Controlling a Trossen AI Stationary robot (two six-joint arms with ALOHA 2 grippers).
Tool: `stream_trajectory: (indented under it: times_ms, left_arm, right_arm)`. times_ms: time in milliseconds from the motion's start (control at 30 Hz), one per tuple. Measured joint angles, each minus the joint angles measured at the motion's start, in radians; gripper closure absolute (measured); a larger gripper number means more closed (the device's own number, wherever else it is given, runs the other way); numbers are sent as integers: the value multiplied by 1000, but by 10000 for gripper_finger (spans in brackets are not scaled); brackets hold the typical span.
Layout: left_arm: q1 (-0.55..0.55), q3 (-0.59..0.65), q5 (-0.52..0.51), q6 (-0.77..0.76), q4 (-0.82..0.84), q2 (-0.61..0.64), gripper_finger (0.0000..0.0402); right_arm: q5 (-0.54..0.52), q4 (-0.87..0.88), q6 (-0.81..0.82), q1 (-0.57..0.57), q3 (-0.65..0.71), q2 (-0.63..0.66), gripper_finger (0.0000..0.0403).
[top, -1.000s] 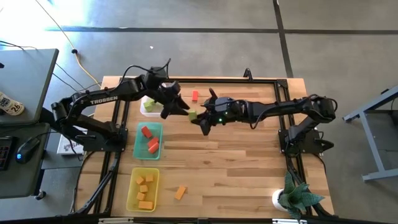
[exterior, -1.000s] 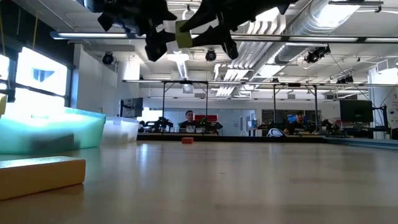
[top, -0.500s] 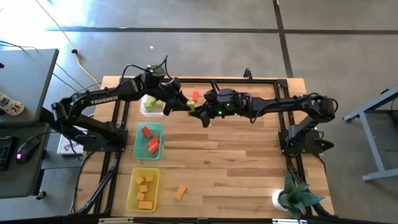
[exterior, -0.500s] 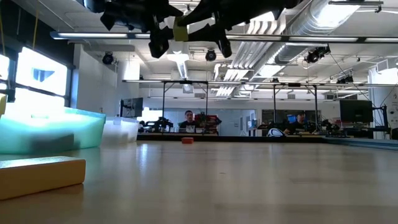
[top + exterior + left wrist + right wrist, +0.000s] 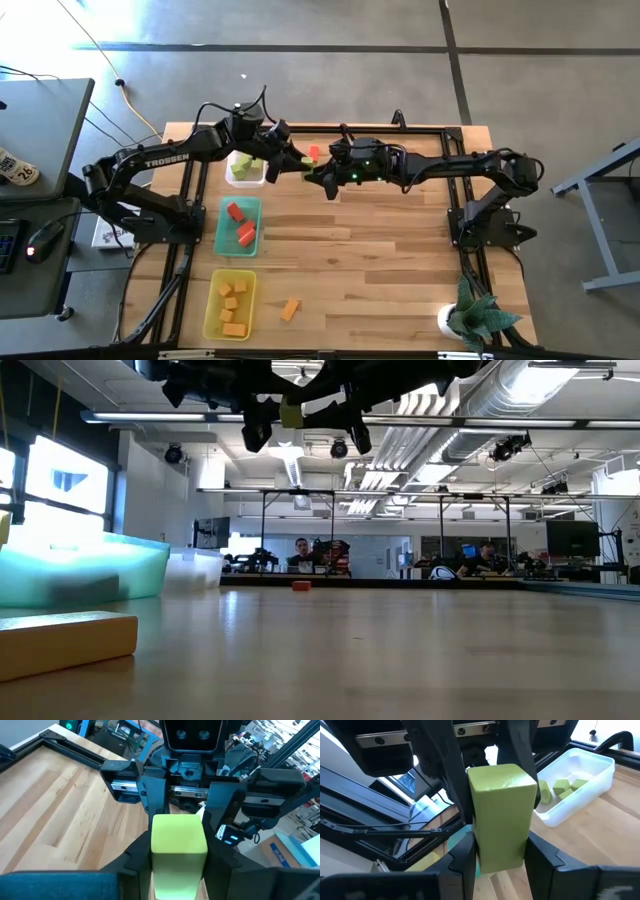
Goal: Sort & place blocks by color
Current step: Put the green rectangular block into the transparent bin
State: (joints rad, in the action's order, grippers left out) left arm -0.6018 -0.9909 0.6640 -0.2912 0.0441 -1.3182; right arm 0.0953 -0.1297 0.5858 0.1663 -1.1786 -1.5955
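Currently handing over yellow-green block [image 5: 178,845] in mid-air above bench [image 5: 400,260], near clear tray [image 5: 243,175]. Right gripper [image 5: 500,851] clamping block's one end; left gripper [image 5: 176,856] closing on the other, facing it nose to nose. Advisable: confirming left grip before loosening right, withdrawing straight back, avoiding twist.

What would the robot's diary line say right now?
step: handover in air | yellow-green block held by both | left gripper shut | right gripper shut | clear tray nearby
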Motion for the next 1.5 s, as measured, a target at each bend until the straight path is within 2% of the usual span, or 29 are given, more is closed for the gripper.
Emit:
stream_trajectory:
  times_ms: [100,300,433,600,800,1100,1267,1500]
  left_arm:
    - [0,0,-3,7,0,0,297]
    - [-23,-1,-20,27,18,0,297]
    - [-55,-1,-97,67,93,0,297]
    - [-103,-1,-227,116,237,0,297]
    - [-154,-1,-516,157,441,27,297]
    - [-257,0,-822,155,625,50,290]
    - [-308,0,-858,140,675,28,291]
    - [-348,0,-859,137,679,-10,272]
  right_arm:
    - [3,0,-3,7,0,0,292]
    - [-26,-1,-19,24,0,0,198]
    - [-54,22,-23,47,0,0,168]
    - [-69,29,-52,91,0,0,166]
    - [-68,30,-108,153,0,0,166]
    - [-67,31,-185,237,0,0,165]
    - [-57,39,-212,275,0,0,164]
    - [-54,63,-253,314,0,0,164]
